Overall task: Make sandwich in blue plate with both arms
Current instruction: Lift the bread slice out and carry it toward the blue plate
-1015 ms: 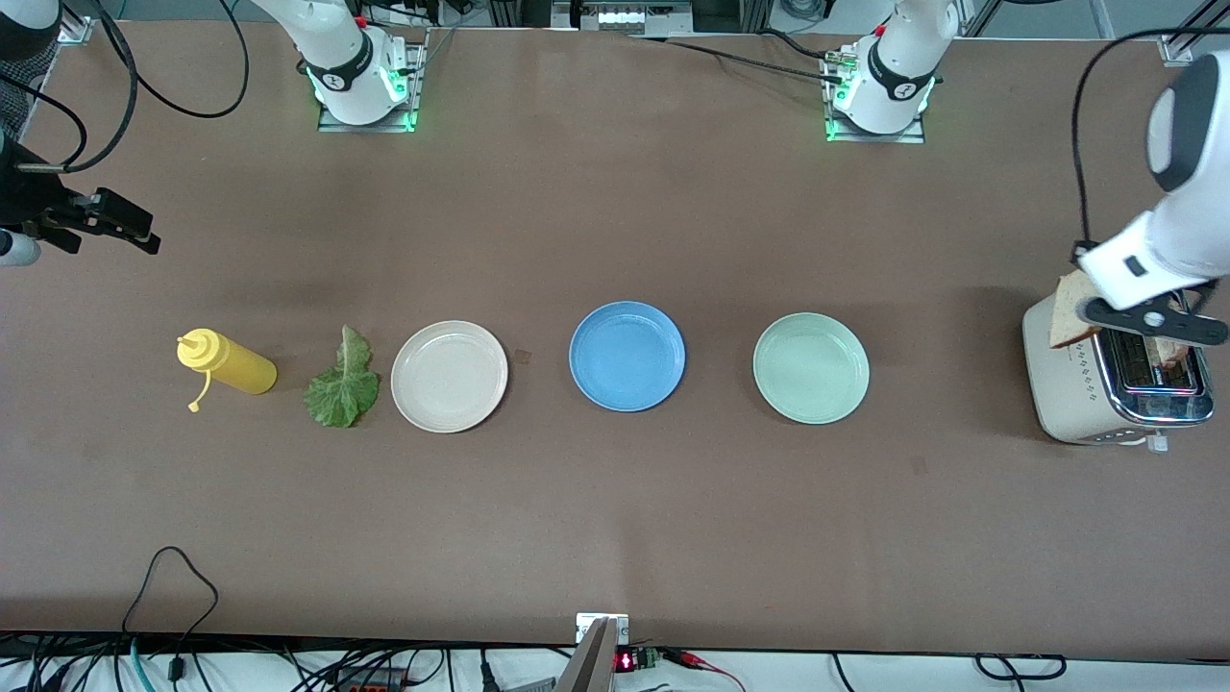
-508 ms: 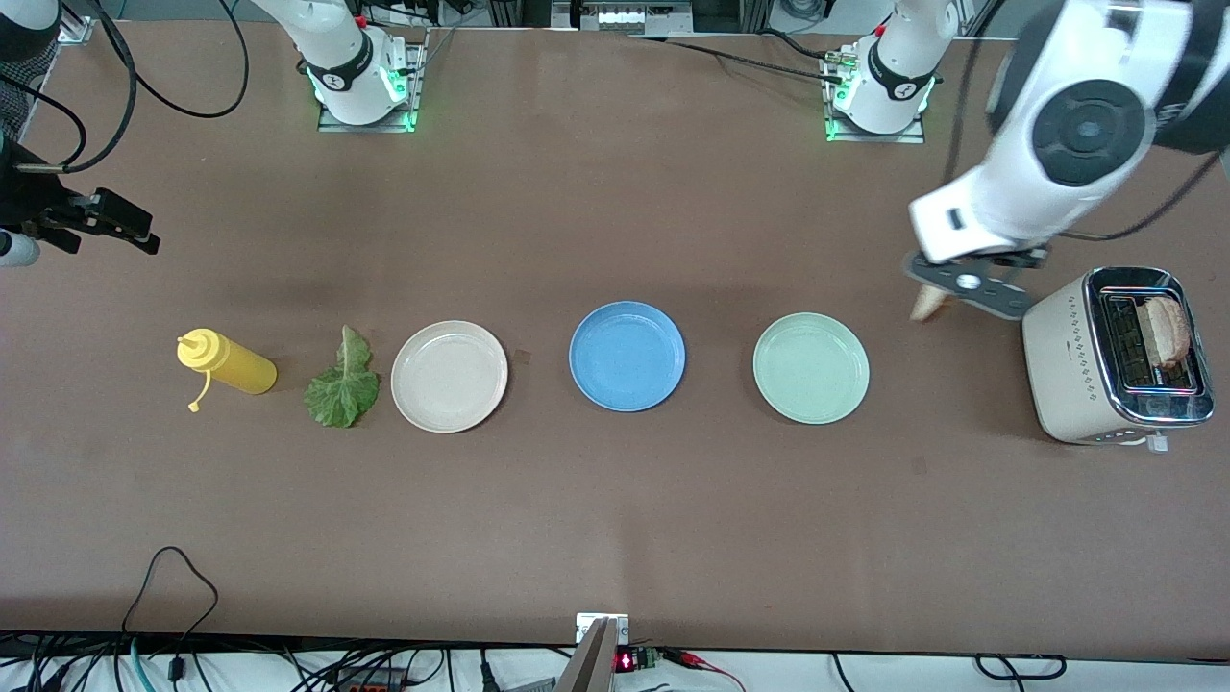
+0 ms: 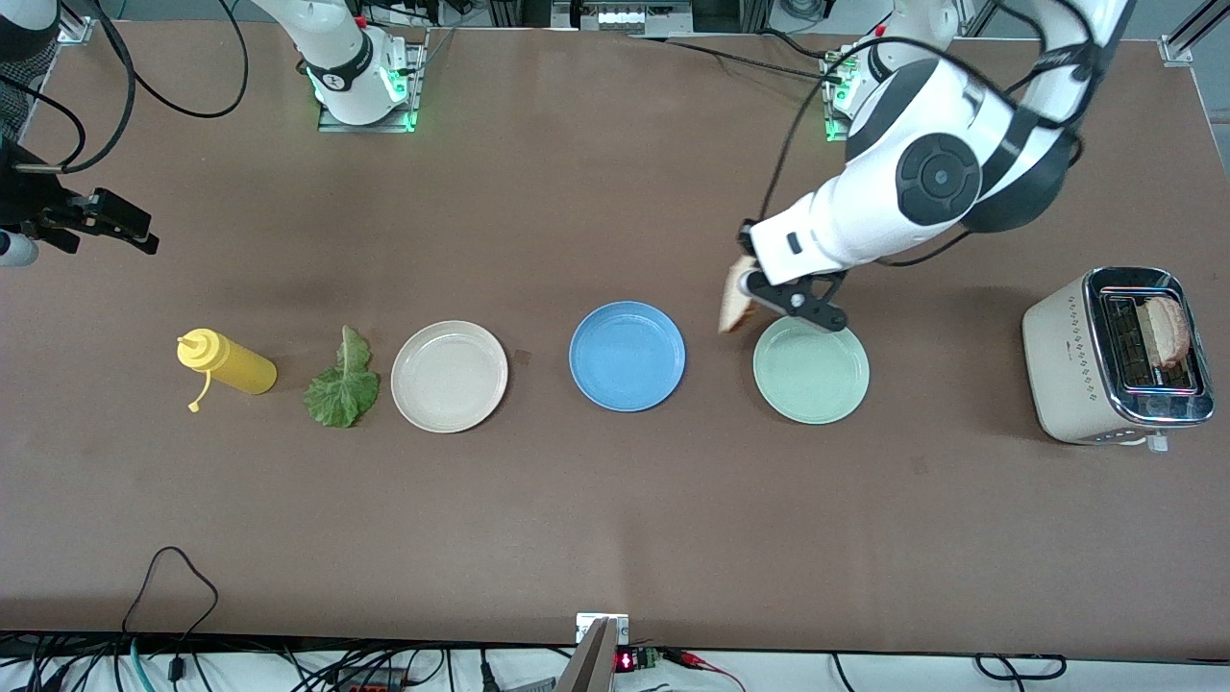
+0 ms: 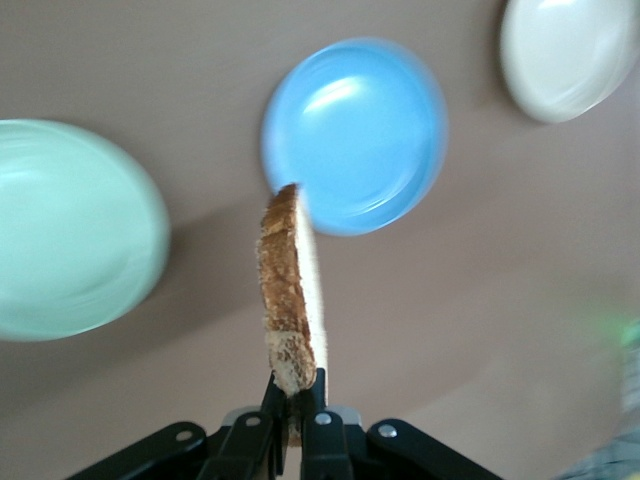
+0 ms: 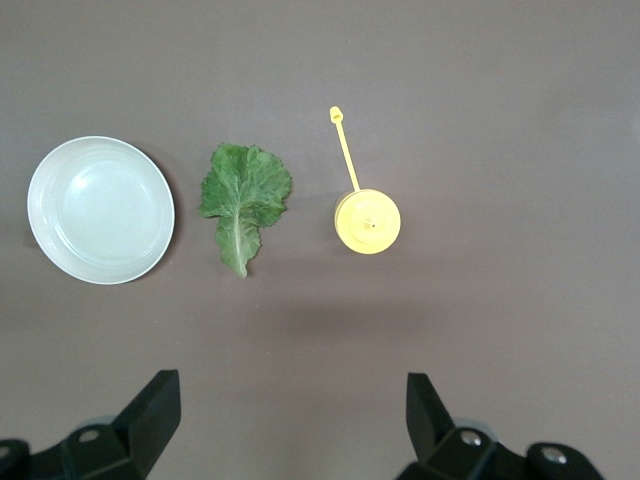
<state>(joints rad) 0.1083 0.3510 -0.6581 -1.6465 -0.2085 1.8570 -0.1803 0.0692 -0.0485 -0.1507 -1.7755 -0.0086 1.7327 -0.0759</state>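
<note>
Carrying a toast slice away from the toaster, the left gripper now hangs over the counter between the green plate and the blue plate, jaws pinching the slice's edge. The blue plate is empty, so the first layer seems close to landing. The right gripper waits, jaws spread, beyond the mustard bottle.

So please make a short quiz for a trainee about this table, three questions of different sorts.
1. True or false: the left gripper has its jaws shut on a bread slice.
2. Which plate does the lettuce leaf lie beside?
A. beige plate
B. blue plate
C. pale green plate
3. Fill in: a second slice stands in the ____.

Key: 1 true; 2 A; 3 toaster.
</note>
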